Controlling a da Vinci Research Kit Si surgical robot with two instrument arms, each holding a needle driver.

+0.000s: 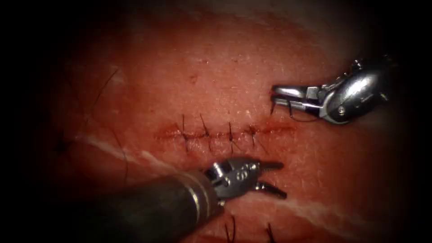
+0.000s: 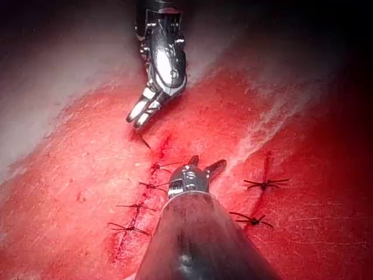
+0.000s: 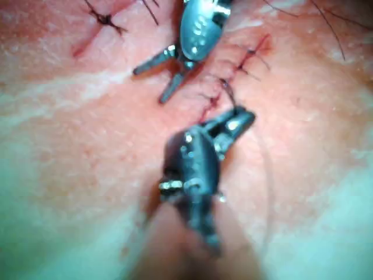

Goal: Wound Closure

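The cut [image 1: 225,132] runs left to right across the tissue [image 1: 216,67] and several dark stitches [image 1: 230,135] cross it. My left tool [image 1: 273,178] lies just below the cut with its jaws open and nothing in them. It shows again as the left tool [image 2: 204,165] beside the stitches [image 2: 140,207]. My right tool [image 1: 273,96] hovers above the cut's right end, jaws shut on the curved needle. A thin dark curve [image 1: 302,119] runs under its jaws; I cannot tell whether it is needle or thread. The right tool [image 3: 236,122] holds the needle.
A second stitched cut lies nearer the camera, its knots [image 1: 231,229] at the picture's lower edge and also as knots [image 2: 265,184]. Loose dark strands [image 1: 105,87] lie on the tissue at the left. A pale fat band [image 1: 310,209] crosses the lower tissue.
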